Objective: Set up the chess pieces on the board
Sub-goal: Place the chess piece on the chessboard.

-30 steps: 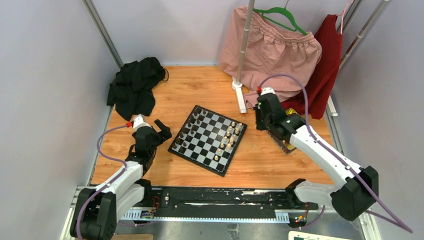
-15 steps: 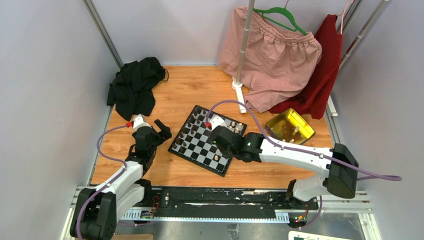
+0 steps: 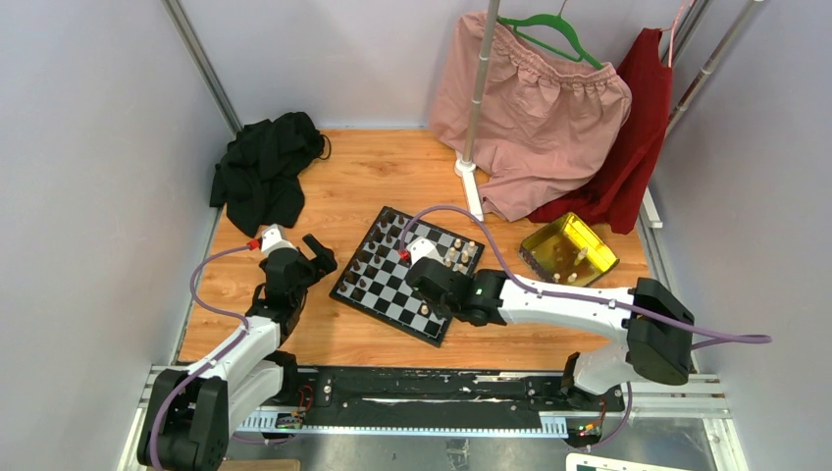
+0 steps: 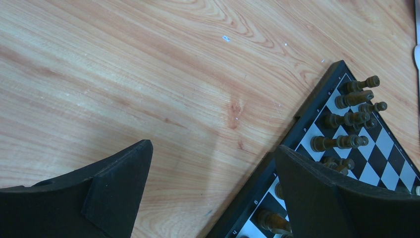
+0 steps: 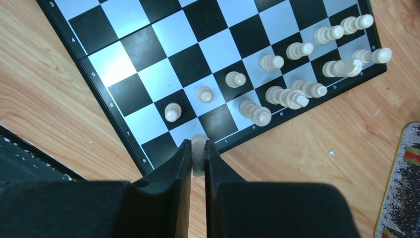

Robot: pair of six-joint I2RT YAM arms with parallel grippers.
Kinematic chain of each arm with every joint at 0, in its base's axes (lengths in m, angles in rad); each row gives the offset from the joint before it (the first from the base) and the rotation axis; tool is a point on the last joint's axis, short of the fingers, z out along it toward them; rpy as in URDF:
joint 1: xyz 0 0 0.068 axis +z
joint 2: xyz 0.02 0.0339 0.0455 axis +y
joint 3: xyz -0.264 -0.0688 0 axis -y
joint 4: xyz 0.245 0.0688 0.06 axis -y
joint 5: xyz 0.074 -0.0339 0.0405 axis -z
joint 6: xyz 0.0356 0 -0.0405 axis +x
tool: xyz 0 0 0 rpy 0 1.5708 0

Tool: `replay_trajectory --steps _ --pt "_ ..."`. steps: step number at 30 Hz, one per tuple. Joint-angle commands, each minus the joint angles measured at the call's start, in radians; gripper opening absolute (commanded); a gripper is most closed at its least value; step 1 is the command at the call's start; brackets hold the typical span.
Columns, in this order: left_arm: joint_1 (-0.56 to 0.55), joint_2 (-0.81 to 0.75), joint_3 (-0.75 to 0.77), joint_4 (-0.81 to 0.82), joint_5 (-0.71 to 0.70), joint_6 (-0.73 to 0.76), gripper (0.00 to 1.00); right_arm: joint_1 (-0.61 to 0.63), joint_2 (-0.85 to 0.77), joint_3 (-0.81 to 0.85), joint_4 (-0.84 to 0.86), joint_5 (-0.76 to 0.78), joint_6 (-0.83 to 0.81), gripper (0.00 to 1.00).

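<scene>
— While the right gripper hangs over the edge of the black-and-white chequered board, what is it pinching?
— One pale cream chess piece. The left gripper gapes empty beside the board.

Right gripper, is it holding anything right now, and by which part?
Yes. The right gripper pinches one pale chess piece by its sides, with a rounded end poking just past the fingertips.

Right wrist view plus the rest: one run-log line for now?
right gripper: shut on cream piece, at board edge | left gripper: open, empty, over table beside board | setup: unfinished
</scene>
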Motion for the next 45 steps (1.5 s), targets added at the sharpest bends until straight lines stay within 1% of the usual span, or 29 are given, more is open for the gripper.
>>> replay_trajectory --steps 1,25,34,39,45 --pt "-0.007 -0.012 -0.002 0.027 -0.011 0.013 1.0 0.011 0.022 -0.026 0.038 -0.008 0.022 0.0" --pt "-0.006 -0.012 -0.002 0.027 -0.011 0.015 1.0 0.011 0.113 -0.05 0.064 -0.028 0.036 0.0" --pt "-0.007 -0.012 -0.001 0.027 -0.011 0.014 1.0 0.011 0.121 -0.052 0.063 -0.036 0.037 0.02" --pt "-0.007 -0.012 0.0 0.027 -0.011 0.014 1.0 0.011 0.126 -0.05 0.062 -0.044 0.04 0.05" --pt "-0.007 -0.009 0.0 0.027 -0.009 0.016 1.0 0.011 0.119 -0.043 0.049 -0.035 0.037 0.16"
